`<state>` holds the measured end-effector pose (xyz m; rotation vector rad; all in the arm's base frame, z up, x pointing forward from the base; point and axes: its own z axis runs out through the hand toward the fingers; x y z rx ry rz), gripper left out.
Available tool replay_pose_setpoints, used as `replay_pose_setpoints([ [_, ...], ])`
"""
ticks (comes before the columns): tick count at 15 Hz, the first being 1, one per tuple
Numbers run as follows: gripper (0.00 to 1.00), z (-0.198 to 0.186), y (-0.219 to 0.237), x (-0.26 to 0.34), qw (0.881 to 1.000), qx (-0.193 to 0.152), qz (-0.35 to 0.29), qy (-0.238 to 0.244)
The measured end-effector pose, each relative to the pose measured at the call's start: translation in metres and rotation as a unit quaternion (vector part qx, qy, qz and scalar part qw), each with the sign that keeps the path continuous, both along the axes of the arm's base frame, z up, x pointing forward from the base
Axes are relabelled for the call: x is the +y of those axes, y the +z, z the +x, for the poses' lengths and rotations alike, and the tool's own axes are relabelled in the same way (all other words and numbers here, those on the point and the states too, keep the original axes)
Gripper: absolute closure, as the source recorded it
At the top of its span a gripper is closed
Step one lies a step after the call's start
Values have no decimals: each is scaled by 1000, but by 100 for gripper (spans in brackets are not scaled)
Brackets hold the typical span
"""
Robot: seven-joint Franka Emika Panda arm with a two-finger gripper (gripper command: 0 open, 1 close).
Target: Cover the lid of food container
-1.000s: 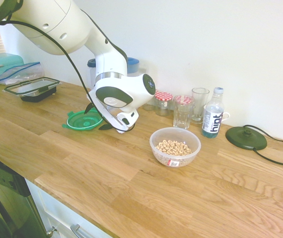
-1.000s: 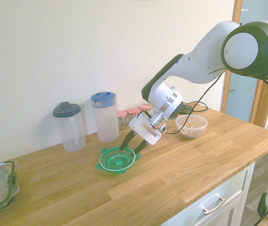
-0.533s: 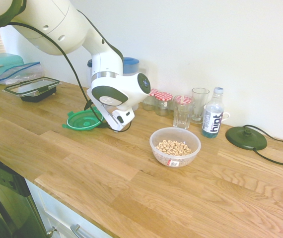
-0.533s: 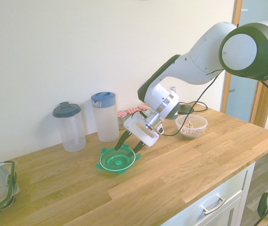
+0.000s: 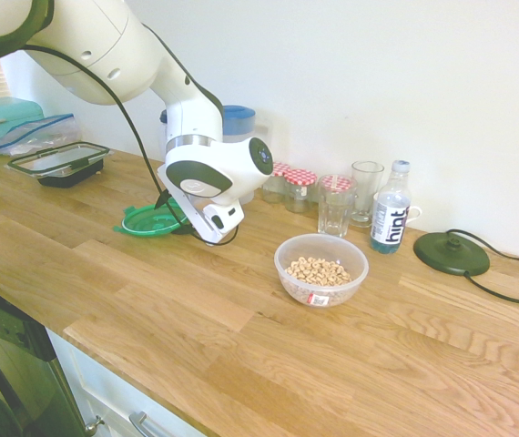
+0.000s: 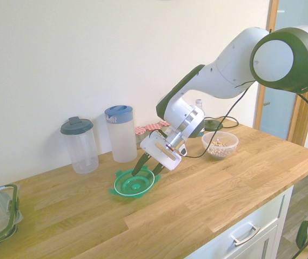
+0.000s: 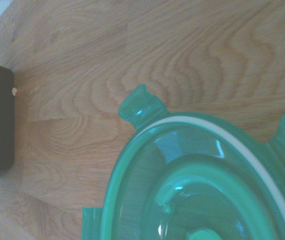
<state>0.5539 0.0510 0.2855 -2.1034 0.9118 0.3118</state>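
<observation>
- Lid: round, translucent green plastic with clip tabs, lying flat on the wooden counter below the jugs, well apart from the food container.
- Handling, judged: light, thin, fairly stiff; smooth plastic, likely slippery and liable to skate on the wood if nudged sideways. Not fragile.
- Best hold, judged: pinch the raised rim with one finger inside and one outside. The tabs look floppy.
- Gripper: angled down over the lid's near edge, jaws apart, straddling the rim; nothing clamped. Contact with the rim cannot be made out.
- Food container: clear round bowl of cereal rings, uncovered.
- Surroundings: blue-lidded jug, grey-lidded jug, water bottle, drinking glasses.
</observation>
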Motion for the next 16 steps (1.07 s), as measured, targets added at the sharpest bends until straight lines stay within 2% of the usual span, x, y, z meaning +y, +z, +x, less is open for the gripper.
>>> replay_pose_setpoints([
  [12, 100, -4, -10, -5, 999, 22, -22, 9],
  [16, 100, -8, 3, -3, 998, 35, -29, 38],
])
